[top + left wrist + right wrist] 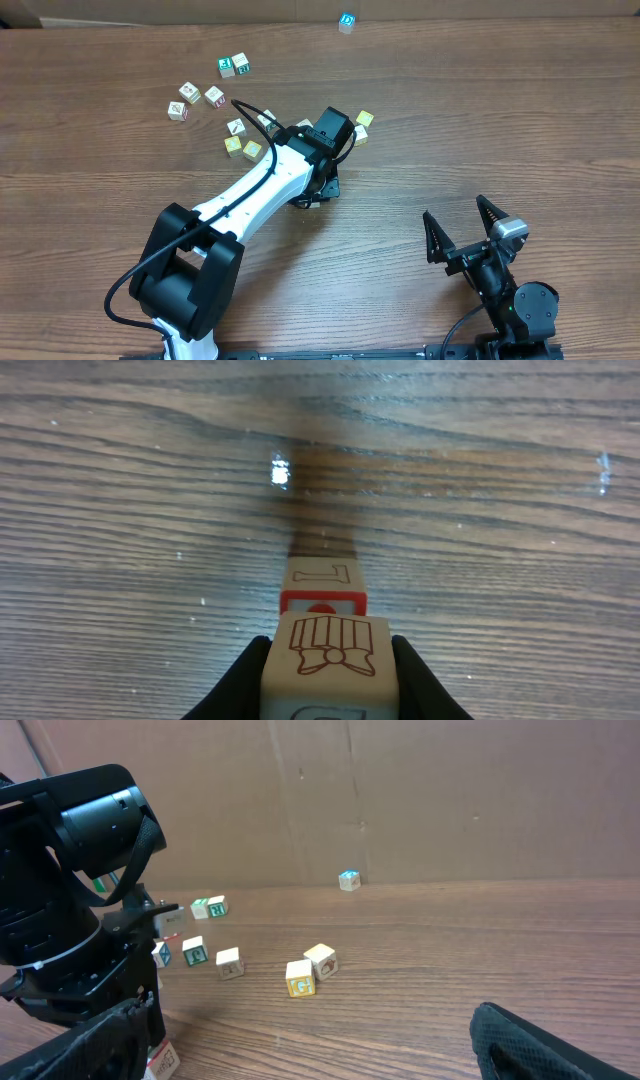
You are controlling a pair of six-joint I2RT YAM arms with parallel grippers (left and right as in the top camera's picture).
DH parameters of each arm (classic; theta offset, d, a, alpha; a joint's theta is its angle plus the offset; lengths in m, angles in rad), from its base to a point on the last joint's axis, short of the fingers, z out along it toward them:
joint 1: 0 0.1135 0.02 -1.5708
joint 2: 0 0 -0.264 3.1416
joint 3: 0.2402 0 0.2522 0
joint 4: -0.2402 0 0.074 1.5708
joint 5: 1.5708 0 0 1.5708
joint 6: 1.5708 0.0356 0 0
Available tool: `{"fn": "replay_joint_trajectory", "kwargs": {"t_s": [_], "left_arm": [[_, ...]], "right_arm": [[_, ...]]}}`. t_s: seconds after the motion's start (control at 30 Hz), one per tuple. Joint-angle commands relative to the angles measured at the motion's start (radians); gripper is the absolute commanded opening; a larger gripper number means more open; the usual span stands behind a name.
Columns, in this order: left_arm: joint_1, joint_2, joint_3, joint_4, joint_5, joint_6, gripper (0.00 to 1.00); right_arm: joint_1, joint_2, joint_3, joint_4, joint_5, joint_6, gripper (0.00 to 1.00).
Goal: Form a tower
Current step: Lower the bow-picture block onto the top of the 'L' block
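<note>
The tower [322, 603] stands near the middle of the table [500, 100], directly under the left gripper [330, 660]. From overhead the arm hides it. The left wrist view looks down its length and shows a single cube below, with a red-framed top and a cream side bearing a letter like an L. Nearest the camera is the picture cube [330, 645], pale with a brown line drawing. The left gripper's dark fingers [250, 665] are clamped on its two sides. It sits in line with the cube below. Whether it already rests on the red-framed one or hangs just above it cannot be told from this angle.

The stack is therefore two cubes high counting the gripped one. The step in hand looks like seating this cube and then letting go of it, which has not yet happened.

Plenty is left. About a dozen loose cubes lie on the far side of the tower, among them a yellow-faced cube [252, 150] just to its left, a green pair [242, 65] farther off, and a lone blue cube [346, 22] at the far edge.

The right gripper [455, 210] waits at the near right, well apart from the cubes, with its jaws spread wide and empty.
</note>
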Motion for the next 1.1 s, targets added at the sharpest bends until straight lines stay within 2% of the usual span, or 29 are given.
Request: {"fn": "replay_joint_trajectory", "kwargs": {"t_s": [0.0, 0.23, 0.43, 0.7, 0.77, 1.07], "left_arm": [[-0.006, 0.002, -0.010, 0.002, -0.045, 0.020, 0.14], [-0.006, 0.002, -0.010, 0.011, -0.048, 0.019, 0.15], [-0.006, 0.002, -0.010, 0.009, -0.047, 0.020, 0.20], [-0.006, 0.002, -0.010, 0.010, -0.048, 0.020, 0.19], [-0.006, 0.002, -0.011, 0.011, -0.056, 0.027, 0.16], [-0.006, 0.002, -0.011, 0.018, -0.086, 0.027, 0.19]], "right_arm": [[-0.005, -0.009, -0.010, 0.005, -0.001, 0.002, 1.00], [-0.005, -0.009, -0.010, 0.005, -0.001, 0.002, 1.00], [-0.005, -0.009, -0.010, 0.005, -0.001, 0.002, 1.00], [-0.005, -0.009, -0.010, 0.005, -0.001, 0.002, 1.00], [-0.005, -0.009, -0.010, 0.005, -0.001, 0.002, 1.00], [-0.005, -0.009, -0.010, 0.005, -0.001, 0.002, 1.00]]}}
